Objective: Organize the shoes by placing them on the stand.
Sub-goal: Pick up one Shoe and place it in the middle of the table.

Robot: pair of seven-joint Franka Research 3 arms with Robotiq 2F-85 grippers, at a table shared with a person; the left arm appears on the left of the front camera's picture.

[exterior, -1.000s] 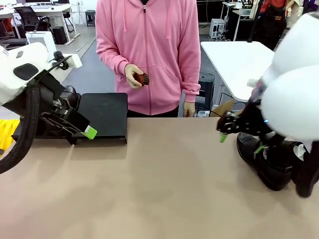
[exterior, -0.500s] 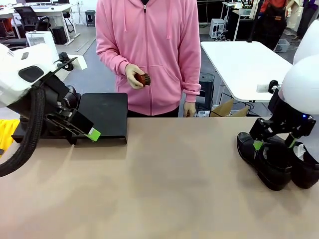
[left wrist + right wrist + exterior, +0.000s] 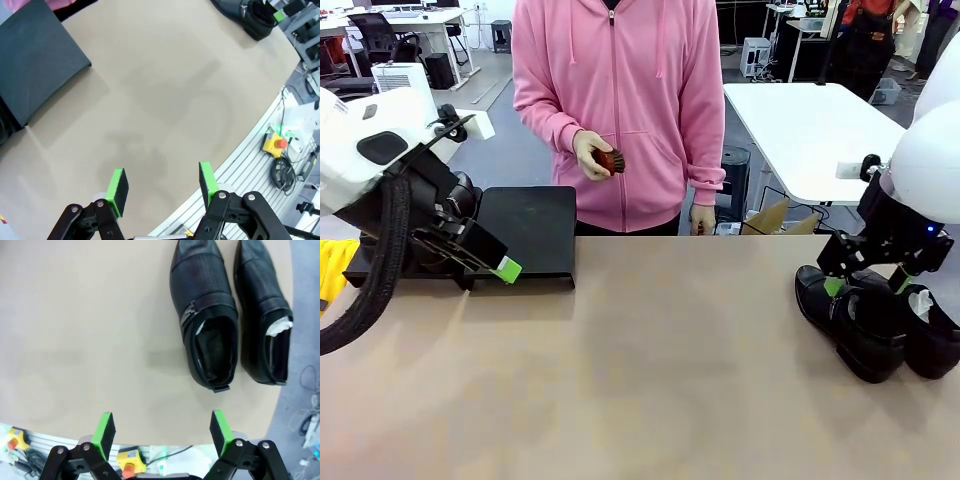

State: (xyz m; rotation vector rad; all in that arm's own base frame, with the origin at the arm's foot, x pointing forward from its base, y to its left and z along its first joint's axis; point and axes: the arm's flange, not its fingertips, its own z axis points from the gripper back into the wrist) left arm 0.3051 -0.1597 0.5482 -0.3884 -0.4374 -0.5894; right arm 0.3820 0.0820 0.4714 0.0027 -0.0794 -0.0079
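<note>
Two shoes (image 3: 202,315) side by side, table's (image 3: 650,380) 3 o'clock; right gripper (image 3: 162,432) above, jaws apart, empty. Left gripper (image 3: 162,182) agape by stand (image 3: 525,230), 9 o'clock.

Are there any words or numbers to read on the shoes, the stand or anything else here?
None: no word, number or sign can be read in these pictures.
The shoes show no brand.
The stand is plain black, no label.
The yellow button box may carry print, but it is too small to read.
</note>
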